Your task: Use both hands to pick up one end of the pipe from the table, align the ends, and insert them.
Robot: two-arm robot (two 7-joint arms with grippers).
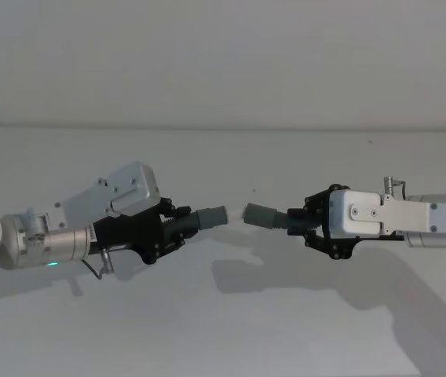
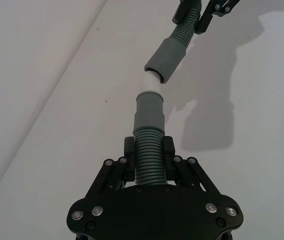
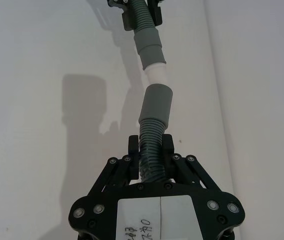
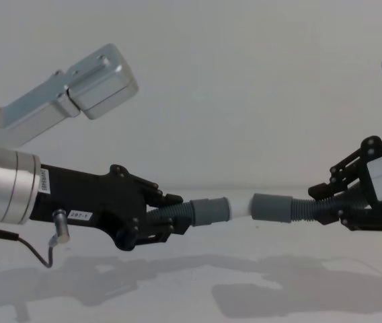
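Item: two hose halves held in the air above the desk [image 1: 223, 330], cuffs meeting, not yet seated.

We hold the plug-tipped hose [image 4: 177, 217] clamped in the left end effector [image 4: 156, 217] and the socket hose [image 4: 305, 208] clamped in the right end effector [image 4: 335, 202], both by the ribbed section. The white plug tip [image 4: 240, 208] meets the mouth of the socket cuff [image 4: 273, 207]; the left wrist view shows the cuffs angled to each other. We judge it best to straighten both onto one axis first, then press together slowly. Containers: none present.
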